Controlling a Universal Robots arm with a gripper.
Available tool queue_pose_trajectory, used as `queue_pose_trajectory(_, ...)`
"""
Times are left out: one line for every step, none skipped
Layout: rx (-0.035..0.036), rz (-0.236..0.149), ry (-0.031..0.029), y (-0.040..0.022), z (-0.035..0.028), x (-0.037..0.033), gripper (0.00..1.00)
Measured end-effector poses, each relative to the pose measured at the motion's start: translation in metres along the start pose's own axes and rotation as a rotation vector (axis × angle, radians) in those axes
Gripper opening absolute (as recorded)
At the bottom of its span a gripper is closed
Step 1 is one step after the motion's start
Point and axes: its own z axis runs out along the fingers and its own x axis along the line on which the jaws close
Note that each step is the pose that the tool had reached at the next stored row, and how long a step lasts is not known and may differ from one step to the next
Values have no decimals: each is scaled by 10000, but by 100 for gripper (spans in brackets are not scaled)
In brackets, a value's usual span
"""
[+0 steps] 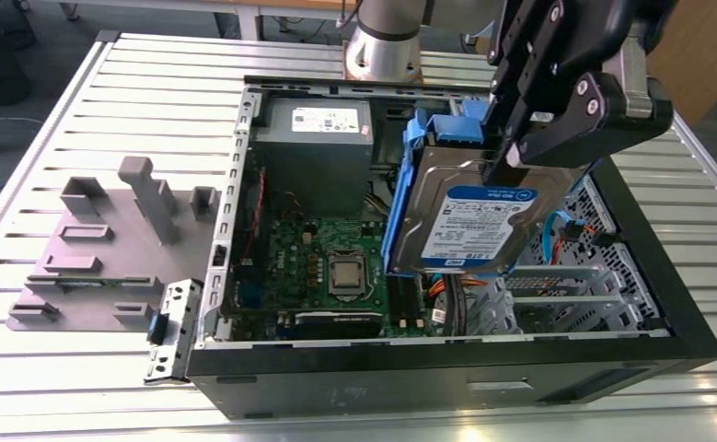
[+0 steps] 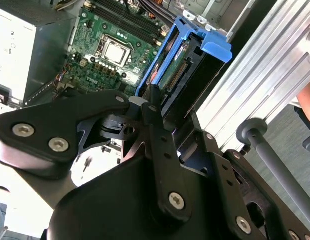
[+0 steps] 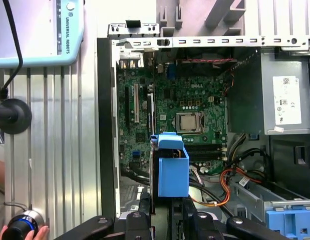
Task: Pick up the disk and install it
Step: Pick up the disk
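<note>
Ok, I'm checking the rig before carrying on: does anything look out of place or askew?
Only the disk: it hangs tilted in the gripper above the open case, not seated in a bay. Nothing else stands out.

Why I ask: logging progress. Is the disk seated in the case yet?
Not seated: the disk hangs on edge over the case, held by the end effector.

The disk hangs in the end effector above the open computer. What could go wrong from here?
1. The end effector grips the disk only near its upper end; if the disk slips, it could fall onto the motherboard.
2. The orange cables inside the case might snag the blue carrier.
</note>
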Motion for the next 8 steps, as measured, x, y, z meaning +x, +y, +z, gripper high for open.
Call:
queue_pose_trajectory(0,1,-1,-13,1,0,35)
queue_pose_trajectory(0,2,-1,-28,2,-1,35)
queue_pose_trajectory(0,1,-2,-46,3,-2,35)
queue_pose_trajectory(0,1,-1,-65,3,-3,35)
queue_pose_trajectory(0,1,0,-86,4,-4,35)
queue_pose_trajectory(0,1,0,-111,5,-5,35)
queue_pose_trajectory(-1,2,1,-135,6,-6,35)
queue_pose_trajectory(-3,3,1,-160,6,-7,35)
